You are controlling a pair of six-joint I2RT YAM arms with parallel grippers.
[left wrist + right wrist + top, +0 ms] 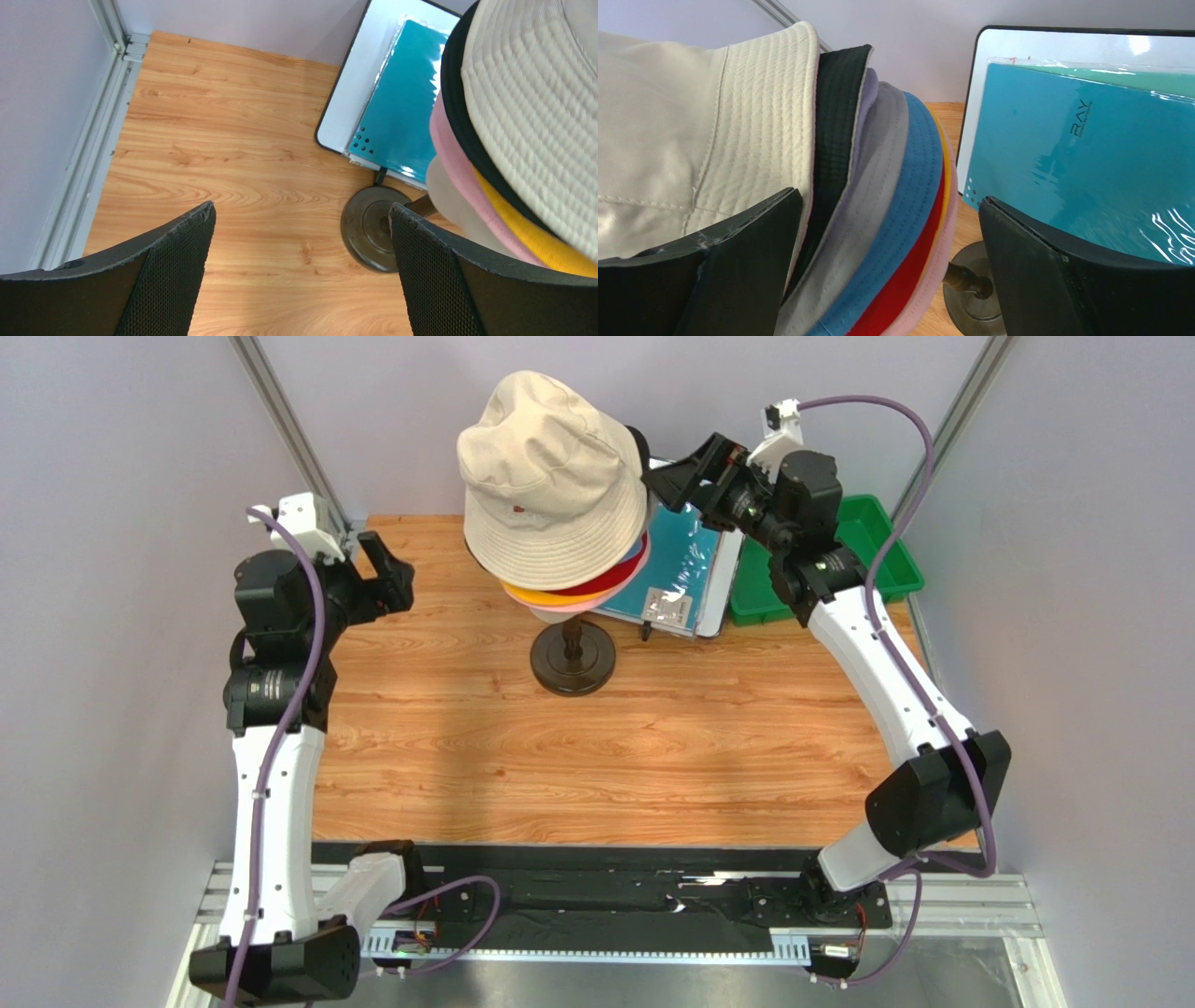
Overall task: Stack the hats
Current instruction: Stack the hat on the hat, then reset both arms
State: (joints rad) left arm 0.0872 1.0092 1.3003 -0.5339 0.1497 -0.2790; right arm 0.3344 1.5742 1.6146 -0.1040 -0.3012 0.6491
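— Beige cloth on top: the beige hat point(554, 476) caps the pile, crown up. The brims of the other hats point(589, 585) fan out under it: black hat point(840, 126), blue hat point(913, 203), red hat point(906, 287).
— And the tools?
— The right tool point(671, 476) is up just beside the pile's right edge. It's spread wide, pinching nothing. From its wrist camera, the beige brim sits right behind one of its fingers point(738, 266).
— The other side?
— The left tool point(382, 574) hangs well apart from the hats, off to their left. It's spread wide too, with bare bench point(231, 154) and part of the stand's base showing between its tips.
— Where does the pile stand?
— On the head stand. Its dark round base point(572, 658) sits on the bench, with the teal sheet point(687, 560) just beside it.
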